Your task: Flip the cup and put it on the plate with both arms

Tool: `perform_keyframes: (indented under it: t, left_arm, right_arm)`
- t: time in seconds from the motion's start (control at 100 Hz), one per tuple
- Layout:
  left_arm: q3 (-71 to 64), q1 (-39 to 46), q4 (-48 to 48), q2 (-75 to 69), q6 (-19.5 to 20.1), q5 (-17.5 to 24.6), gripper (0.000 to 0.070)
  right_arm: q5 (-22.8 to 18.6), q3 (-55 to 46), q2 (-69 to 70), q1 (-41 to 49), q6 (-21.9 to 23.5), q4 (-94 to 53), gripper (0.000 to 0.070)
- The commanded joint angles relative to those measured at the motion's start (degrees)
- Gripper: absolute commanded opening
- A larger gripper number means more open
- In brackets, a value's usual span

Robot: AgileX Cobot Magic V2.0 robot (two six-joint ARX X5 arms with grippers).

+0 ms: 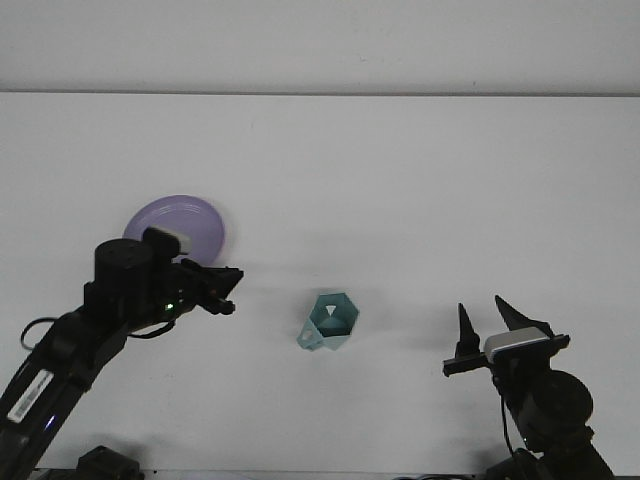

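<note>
cup (329,322): teal, faceted, standing on the white table (400,170) near the middle-front. You're looking down into its open mouth; nothing visible inside. A small handle sticks out at its lower left. Nothing touches it.
plate (185,222): lilac, flat on the table, well up and left of the cup. Nothing on the part you can see; its lower-left part is hidden behind the left arm.
left gripper (222,283): left of the cup, level with its top edge, pointing right toward it. There's a clear gap between it and the cup. You can't tell from this angle whether the fingers are parted or together. The arm's body overlaps the plate's near edge in view.
right gripper (490,325): right of the cup and nearer the front edge, well apart from it. Fingers point up and are spread wide, with nothing between them.
</note>
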Motion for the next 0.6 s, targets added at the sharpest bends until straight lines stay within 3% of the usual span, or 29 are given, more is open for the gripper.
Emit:
perform_keyframes:
  t: [0.0, 0.09, 0.19, 0.45, 0.59]
  left_arm:
    - [5.51, -2.12, -4.81, 5.38, 5.77, 0.46, 0.0218]
    - [12.24, -5.44, -10.91, 12.39, 7.19, -0.24, 0.0386]
    - [19.06, -8.83, -16.15, 19.45, 8.04, -1.03, 0.047]
    - [31.43, -16.28, -25.77, 33.7, 10.27, -6.54, 0.048]
    - [33.35, -19.12, -27.17, 38.6, 11.13, -9.68, 0.0531]
  right_arm:
    - [0.26, 0.22, -1.09, 0.07, 1.01, 1.22, 0.0384]
    - [0.26, 0.22, -2.08, 0.07, 1.05, 0.9, 0.0384]
    - [0.24, 0.24, -2.14, 0.07, 1.22, 0.81, 0.0384]
    - [0.22, 0.22, -2.14, 0.07, 1.22, 1.05, 0.0384]
    - [0.2, 0.22, -2.14, 0.07, 1.22, 1.2, 0.0384]
